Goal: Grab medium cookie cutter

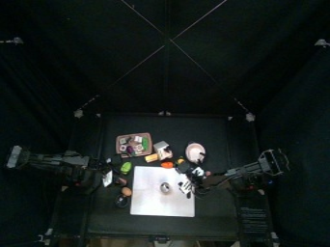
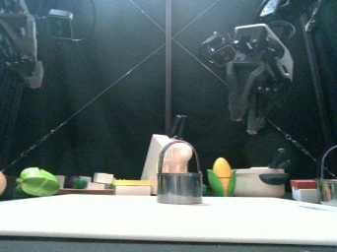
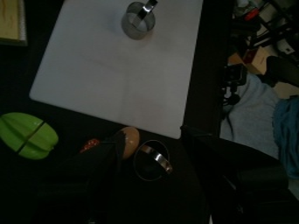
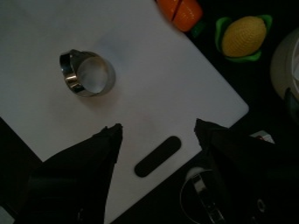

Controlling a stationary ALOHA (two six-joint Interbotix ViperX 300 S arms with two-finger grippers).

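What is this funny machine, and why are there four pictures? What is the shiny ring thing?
It is a robot with two black arms at a small table inside black curtains. One picture looks straight down from high above, one looks level from the table's front edge, and two come from little cameras on the robot's wrists.

On the table lies a flat white cutting board. On it stands a round shiny metal cookie cutter with a handle arching over the top. Around the board sit toy foods, such as a yellow corn cob and a green lime-coloured piece.

The right gripper hangs above the board with its fingers spread apart, close to the cutter. The left gripper is open too. Nothing is held yet.
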